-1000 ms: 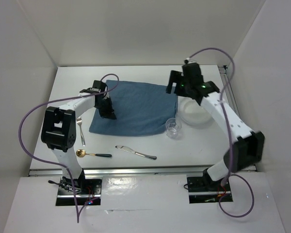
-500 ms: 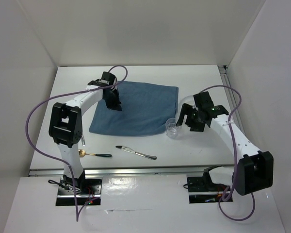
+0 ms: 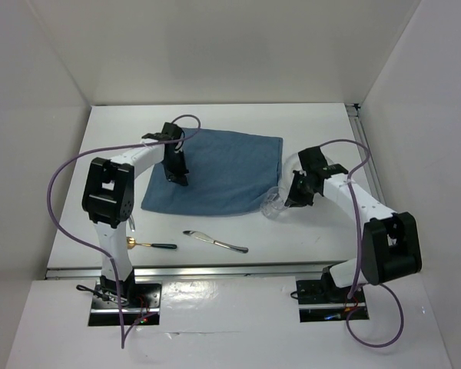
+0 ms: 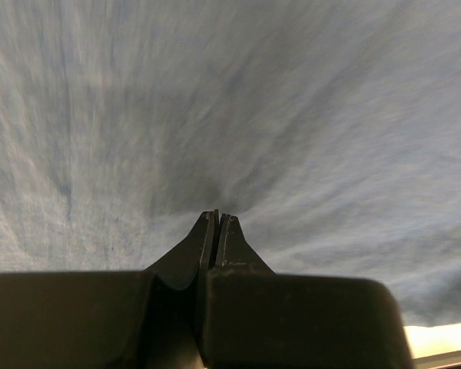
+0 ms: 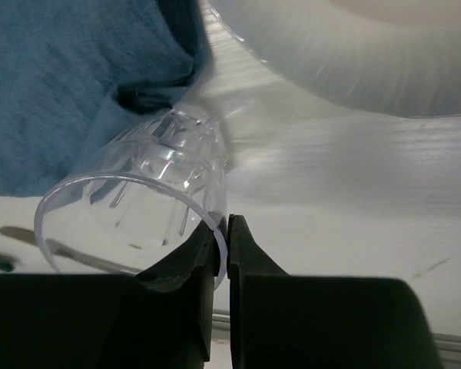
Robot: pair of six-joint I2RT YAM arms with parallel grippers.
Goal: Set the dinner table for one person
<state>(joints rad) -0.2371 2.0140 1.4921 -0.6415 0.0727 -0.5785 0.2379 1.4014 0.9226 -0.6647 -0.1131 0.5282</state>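
The white surface [image 3: 215,121] is filling the middle of the top view and carrying a blue mat [image 3: 230,173] at its centre. The left arm [image 3: 138,157] is hanging over the mat's upper left part. In its wrist view the left jaws are pressing fully together just above the blurred cloth, and I cannot tell whether any fabric is caught between them. The right arm [image 3: 346,196] is arching in from the right of the frame, and the right jaws are pinching the wall of a clear cup [image 5: 138,192], its rim running between them. The cup is tilting, its base lying by the mat's lower right corner. A white plate [image 5: 346,54] is sitting just beyond the cup. A spoon [image 3: 147,245] and a knife [image 3: 215,242] are lying below the mat, towards the lower left of the frame
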